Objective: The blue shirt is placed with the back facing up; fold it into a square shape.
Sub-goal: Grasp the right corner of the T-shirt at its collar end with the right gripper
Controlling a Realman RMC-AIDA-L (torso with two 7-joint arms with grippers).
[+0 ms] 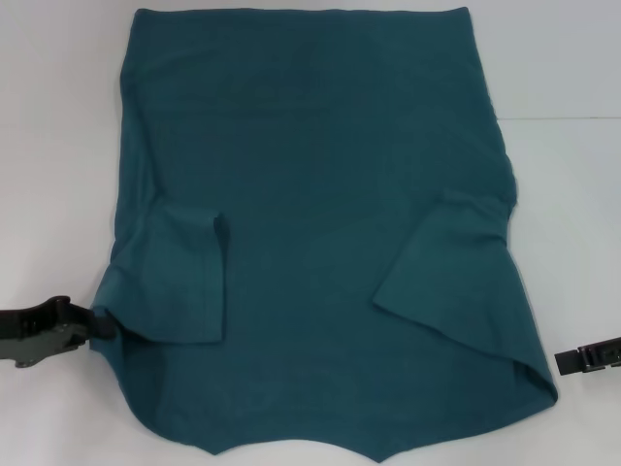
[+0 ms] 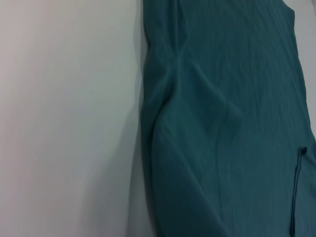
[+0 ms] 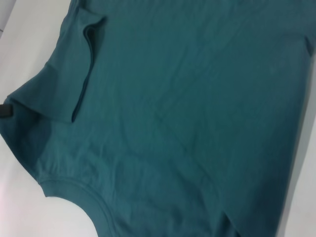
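- Your white table (image 1: pixel 58 116) carries the blue shirt (image 1: pixel 320 194), filling the frame's centre, plain side up, both sleeves folded inward.
- Your left gripper (image 1: pixel 97 325), lower left, touches the shirt's edge; it grips the cloth.
- Your right gripper (image 1: pixel 563 361), lower right, sits just beside the hem; its opening can't be told.

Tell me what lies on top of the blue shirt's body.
Both short sleeves are folded inward onto the blue shirt: the left sleeve and the right sleeve lie flat on it. The fabric beneath them is hidden. The left gripper touches the shirt's edge; the right gripper sits beside it.
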